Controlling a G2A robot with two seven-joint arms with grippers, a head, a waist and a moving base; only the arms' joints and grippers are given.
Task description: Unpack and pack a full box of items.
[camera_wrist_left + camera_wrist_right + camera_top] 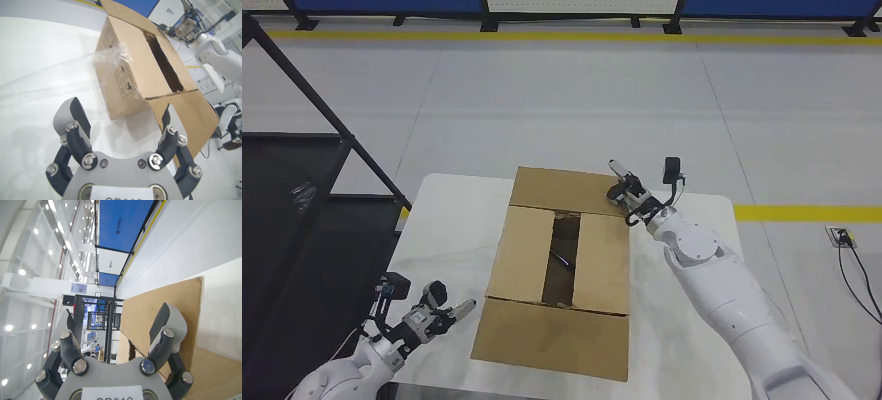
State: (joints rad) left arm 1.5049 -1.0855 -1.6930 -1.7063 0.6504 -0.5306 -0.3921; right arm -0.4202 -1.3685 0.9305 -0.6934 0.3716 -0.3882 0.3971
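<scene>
You have one box (555, 277) here, and it sits in the middle of one white table (447, 215). You can count four flaps (524, 250) on its top. Two long ones lie almost shut, with a dark gap (566, 240) between them. The other two, at the near end and the far end, are folded out.

You cannot see much inside the box, as the gap is thin and dark. One thin dark thing (560, 260) shows in there, but you cannot tell what it is. One piece of torn clear tape (107, 56) hangs off the side of the box.

You have two grippers. Your left gripper (122, 109) is spread wide with nothing in it, over the table near the box's near left corner. Your right gripper (116, 313) is also spread wide and holds nothing, at the far right corner, with one finger (166, 321) over the far flap. You cannot tell if that finger touches the cardboard.
</scene>
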